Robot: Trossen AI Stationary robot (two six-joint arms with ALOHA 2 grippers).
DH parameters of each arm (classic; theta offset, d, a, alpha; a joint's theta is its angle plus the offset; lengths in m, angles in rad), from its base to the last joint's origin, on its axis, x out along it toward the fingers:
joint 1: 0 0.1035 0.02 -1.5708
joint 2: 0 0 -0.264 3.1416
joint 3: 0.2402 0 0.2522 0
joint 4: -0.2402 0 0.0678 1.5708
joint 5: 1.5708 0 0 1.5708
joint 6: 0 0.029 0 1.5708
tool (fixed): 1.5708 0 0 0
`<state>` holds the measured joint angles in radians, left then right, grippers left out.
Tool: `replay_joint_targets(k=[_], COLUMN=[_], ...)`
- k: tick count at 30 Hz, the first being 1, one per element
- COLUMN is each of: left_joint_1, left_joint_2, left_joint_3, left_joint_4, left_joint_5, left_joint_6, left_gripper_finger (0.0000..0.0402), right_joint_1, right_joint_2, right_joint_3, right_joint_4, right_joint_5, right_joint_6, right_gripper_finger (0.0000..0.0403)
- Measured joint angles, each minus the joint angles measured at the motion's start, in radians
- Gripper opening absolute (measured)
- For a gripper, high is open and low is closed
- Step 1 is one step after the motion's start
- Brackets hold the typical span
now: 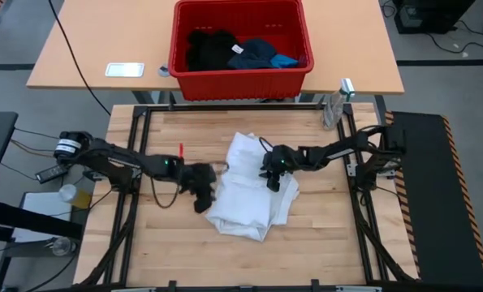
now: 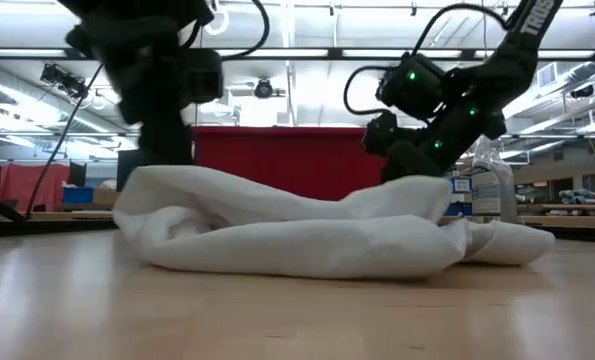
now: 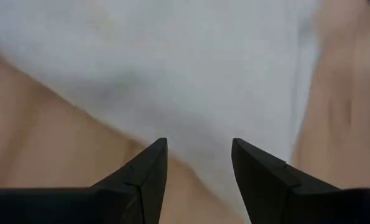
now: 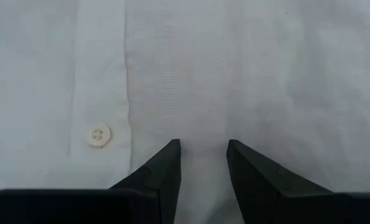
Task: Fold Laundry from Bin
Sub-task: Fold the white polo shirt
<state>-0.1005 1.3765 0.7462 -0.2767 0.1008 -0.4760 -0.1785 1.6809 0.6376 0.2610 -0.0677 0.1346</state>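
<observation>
White garment point(image 1: 245, 195) lay rumpled, partly folded, on the worktop point(image 1: 168, 235), left gripper point(image 1: 202, 197) at its edge and right gripper point(image 1: 273, 180) over it, both fingers parted, holding nothing; black, navy and blue laundry point(image 1: 233, 50) remained in the red bin point(image 1: 241, 81), unfolded.

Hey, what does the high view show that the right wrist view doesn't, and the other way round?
Only the high view shows the red bin holding dark laundry, both arms, and the left gripper at the white garment's edge. Only the right wrist view shows a small white button and a stitched placket. Both show the white garment and the right gripper, open just above it.
</observation>
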Motion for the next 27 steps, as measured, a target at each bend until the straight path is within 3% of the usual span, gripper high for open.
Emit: replay_joint_targets(k=[7, 15, 22, 27], left_joint_1=[-0.087, -0.089, -0.101, -0.143], left_joint_2=[0.066, 0.155, 0.265, 0.361], left_joint_3=[-0.001, -0.001, 0.003, 0.029], left_joint_4=[-0.013, 0.198, 0.431, 0.613], left_joint_5=[-0.104, -0.092, -0.089, -0.089], left_joint_6=[-0.013, -0.072, -0.116, -0.118], left_gripper_finger=[0.0181, 0.0181, 0.0181, 0.0181], right_joint_1=[-0.077, -0.066, -0.007, 0.12], right_joint_2=[-0.005, -0.146, -0.388, -0.526], right_joint_3=[0.0, 0.027, 0.035, 0.035], right_joint_4=[0.028, -0.003, -0.239, -0.436], right_joint_5=[-0.079, -0.17, -0.109, -0.093], right_joint_6=[-0.052, -0.06, 0.019, 0.069], right_gripper_finger=[0.0141, 0.0141, 0.0141, 0.0139])
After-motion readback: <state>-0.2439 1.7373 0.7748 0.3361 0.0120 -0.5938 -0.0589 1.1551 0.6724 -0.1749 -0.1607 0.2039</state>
